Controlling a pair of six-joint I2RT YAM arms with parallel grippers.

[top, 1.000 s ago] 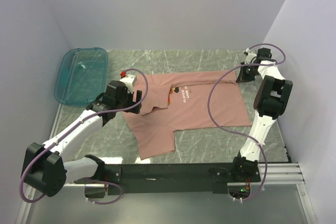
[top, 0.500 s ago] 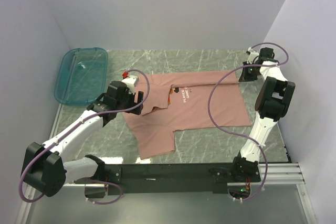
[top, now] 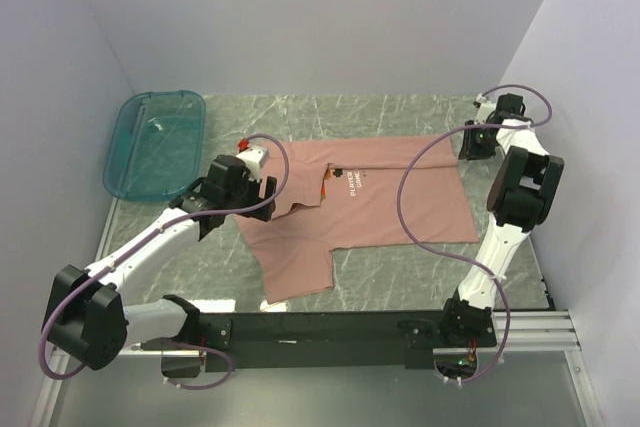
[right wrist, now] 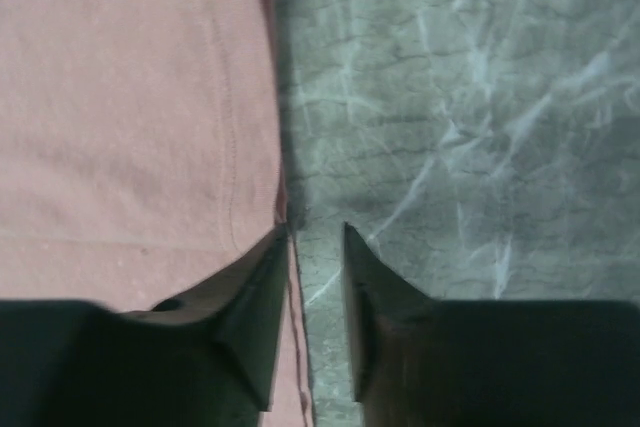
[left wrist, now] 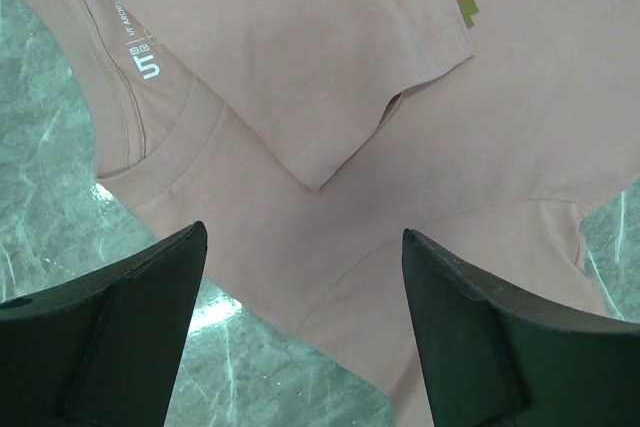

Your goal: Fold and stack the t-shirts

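The salmon-pink t-shirt (top: 380, 202) lies spread on the marble table, collar to the left, with its small print and white lettering (top: 352, 179) facing up. One sleeve points toward the near edge. My left gripper (top: 263, 197) hovers over the collar and shoulder with its jaws wide open and empty. In the left wrist view (left wrist: 302, 232) I see the collar (left wrist: 140, 137) and a sleeve folded onto the chest (left wrist: 330, 77). My right gripper (top: 468, 142) is at the shirt's far right corner. Its jaws (right wrist: 316, 229) stand narrowly apart astride the hem edge (right wrist: 240, 147), holding nothing.
A teal translucent bin (top: 155, 142) sits at the back left. White walls close in on the left, back and right. The right arm is close to the right wall. Bare marble (right wrist: 470, 97) lies to the right of the hem.
My right gripper has shifted slightly right, toward the wall, at the shirt's corner. My left gripper has edged a little further over the collar area. The shirt has barely moved.
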